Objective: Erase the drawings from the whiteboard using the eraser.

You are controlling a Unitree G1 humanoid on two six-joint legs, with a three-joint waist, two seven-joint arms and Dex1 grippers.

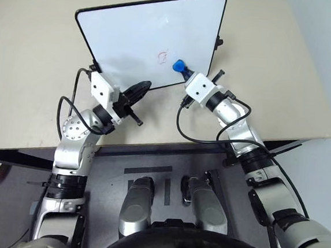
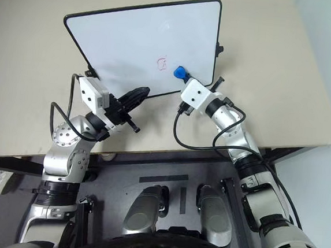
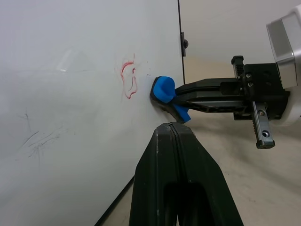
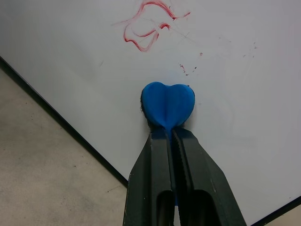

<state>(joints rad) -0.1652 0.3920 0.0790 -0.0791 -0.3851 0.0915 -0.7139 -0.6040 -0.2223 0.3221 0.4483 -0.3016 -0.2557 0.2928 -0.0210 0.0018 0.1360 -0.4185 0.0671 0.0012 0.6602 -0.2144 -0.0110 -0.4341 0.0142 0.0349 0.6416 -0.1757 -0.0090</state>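
On the beige desk (image 1: pixel 35 89) lies the whiteboard (image 1: pixel 138 34), with black frame. Right tool (image 1: pixel 182 71) has its fingers clamped on the blue eraser (image 1: pixel 178 63), pressing its pad against the board surface near the frame edge closest to the robot. Red drawings (image 1: pixel 163 56) remain on the board at roughly 10 o'clock from the eraser, just beside it and not touching. Faint red specks lie between the two. Left tool (image 1: pixel 141 89) has its fingers closed together, empty, at the board's near edge, at about 8 o'clock from the eraser.
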